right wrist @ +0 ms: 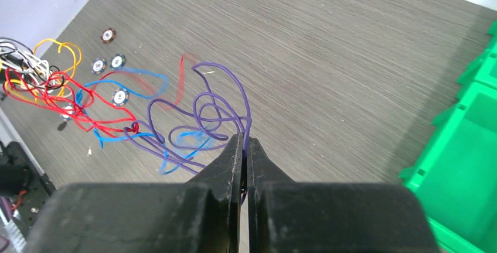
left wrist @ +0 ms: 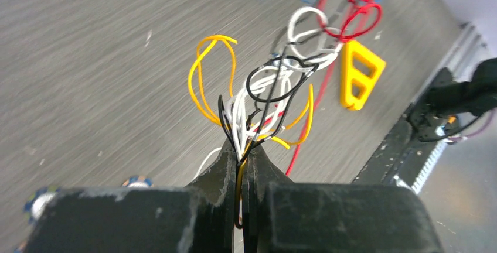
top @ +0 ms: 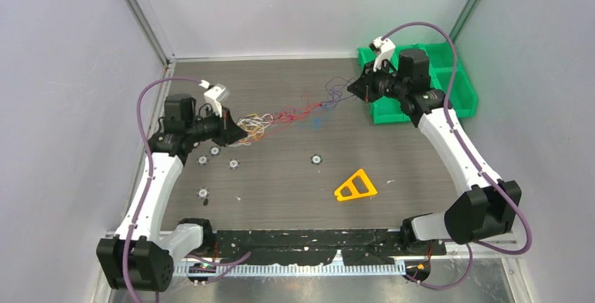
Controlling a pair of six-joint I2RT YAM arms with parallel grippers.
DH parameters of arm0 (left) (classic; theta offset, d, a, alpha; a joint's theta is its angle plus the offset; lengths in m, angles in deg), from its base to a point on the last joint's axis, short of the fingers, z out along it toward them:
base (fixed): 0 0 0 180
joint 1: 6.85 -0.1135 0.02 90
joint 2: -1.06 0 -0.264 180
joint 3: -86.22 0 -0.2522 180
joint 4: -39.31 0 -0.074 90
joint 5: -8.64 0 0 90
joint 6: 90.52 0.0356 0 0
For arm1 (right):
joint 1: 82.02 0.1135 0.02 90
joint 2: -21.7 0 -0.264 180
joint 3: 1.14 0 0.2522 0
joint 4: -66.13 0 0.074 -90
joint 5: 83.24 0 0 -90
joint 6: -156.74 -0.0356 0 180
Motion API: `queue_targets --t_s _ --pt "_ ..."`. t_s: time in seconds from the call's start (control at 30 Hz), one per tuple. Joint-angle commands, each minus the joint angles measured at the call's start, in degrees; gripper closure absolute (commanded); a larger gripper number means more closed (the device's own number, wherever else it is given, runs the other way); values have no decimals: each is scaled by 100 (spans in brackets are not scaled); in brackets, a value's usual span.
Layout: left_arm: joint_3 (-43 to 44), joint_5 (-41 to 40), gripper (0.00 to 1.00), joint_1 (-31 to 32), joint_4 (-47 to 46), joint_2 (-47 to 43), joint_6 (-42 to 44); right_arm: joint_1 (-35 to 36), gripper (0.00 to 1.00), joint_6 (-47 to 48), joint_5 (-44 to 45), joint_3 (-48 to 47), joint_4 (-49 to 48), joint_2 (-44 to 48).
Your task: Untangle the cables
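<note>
Thin glossy cables (top: 291,115), looped white, yellow, black, red, blue and purple, stretch leftward from the green bin (top: 459,99). The left gripper (left wrist: 240,153) jaws clamp the white-yellow end, the right gripper (right wrist: 244,142) jaws the purple.

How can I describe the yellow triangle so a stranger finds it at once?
On the grey table, look at the near right part. The yellow triangle lies there alone, a hollow frame, unlike the small round discs and the thin cables farther back.
</note>
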Motion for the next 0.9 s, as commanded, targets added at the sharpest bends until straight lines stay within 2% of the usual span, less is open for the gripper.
queue_targets --t_s 0.0,0.3,0.47,0.67,0.83,0.87 --pt "273 -646 100 -542 1068 122 1108 -188 95 606 480 -257 304 256" --pt "298 -1518 100 -1571 1240 312 2132 -515 95 753 487 -480 411 168" --pt "411 -1902 100 -1964 1116 616 2207 -650 95 759 346 -656 492 87" --pt "731 -333 100 -1739 1316 725 1831 -516 95 494 -390 -725 510 -146" --pt "861 533 100 -1253 966 548 1280 181 95 638 -660 -859 682 -650" --pt "854 600 100 -1110 813 501 1116 291 90 674 -629 -906 781 -755"
